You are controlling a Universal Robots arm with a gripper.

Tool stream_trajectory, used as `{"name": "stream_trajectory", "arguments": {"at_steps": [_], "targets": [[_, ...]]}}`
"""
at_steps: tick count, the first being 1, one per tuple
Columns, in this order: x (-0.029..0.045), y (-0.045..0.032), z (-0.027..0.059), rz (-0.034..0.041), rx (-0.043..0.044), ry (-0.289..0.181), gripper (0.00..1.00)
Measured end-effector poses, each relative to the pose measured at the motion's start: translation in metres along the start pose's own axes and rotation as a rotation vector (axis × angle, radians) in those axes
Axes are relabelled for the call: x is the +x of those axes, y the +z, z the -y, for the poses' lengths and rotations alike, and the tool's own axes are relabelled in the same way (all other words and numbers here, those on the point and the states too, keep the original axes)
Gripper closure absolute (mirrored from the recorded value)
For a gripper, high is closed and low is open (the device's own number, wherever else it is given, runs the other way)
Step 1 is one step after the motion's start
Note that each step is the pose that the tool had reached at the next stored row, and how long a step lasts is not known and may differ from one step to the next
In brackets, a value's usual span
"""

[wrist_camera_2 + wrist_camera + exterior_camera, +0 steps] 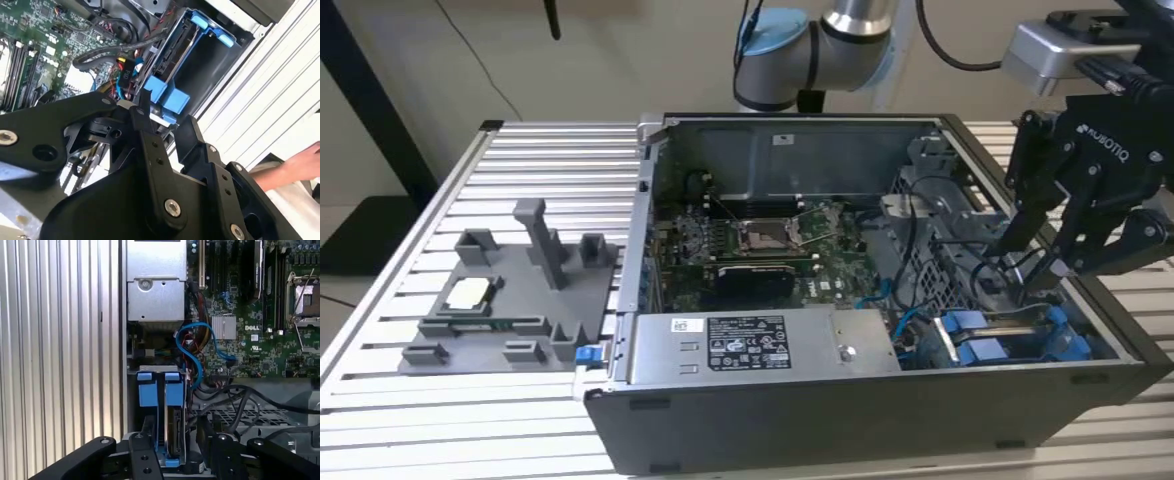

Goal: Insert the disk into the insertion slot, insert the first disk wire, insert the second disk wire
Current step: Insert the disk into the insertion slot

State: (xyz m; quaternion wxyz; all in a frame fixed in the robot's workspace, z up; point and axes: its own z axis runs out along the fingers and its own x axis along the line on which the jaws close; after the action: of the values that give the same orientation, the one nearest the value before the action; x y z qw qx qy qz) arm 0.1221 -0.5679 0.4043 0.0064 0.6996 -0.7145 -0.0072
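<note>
A plain cream-coloured painted wall [614, 60] closes the back of the scene in the exterior view, evenly lit and without hard shadows. A thin dark cable [464, 50] hangs slanting across it, and a black upright post [371, 100] leans along the exterior view's left edge. Below the post lies a dark patch of floor [360, 235], with paler floor nearer the camera. The surface [400, 400] is a silver ribbed bench top of parallel aluminium slats running parallel to the wall. Its slats also show in the first wrist view [60, 340] and in the second wrist view [260, 100], where they catch a bright, pale sheen.
</note>
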Motion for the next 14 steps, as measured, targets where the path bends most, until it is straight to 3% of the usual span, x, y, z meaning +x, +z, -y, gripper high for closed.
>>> {"name": "stream_trajectory", "arguments": {"at_steps": [5, 10, 14], "targets": [[-0.0047, 0.0002, -0.0001, 0.0006, 0.0021, 0.006, 0.53], [-0.0064, 0.0024, -0.0001, 0.0105, 0.0022, 0.016, 0.53], [-0.0069, 0.003, -0.0001, 0.0108, 0.0022, 0.018, 0.53]]}}
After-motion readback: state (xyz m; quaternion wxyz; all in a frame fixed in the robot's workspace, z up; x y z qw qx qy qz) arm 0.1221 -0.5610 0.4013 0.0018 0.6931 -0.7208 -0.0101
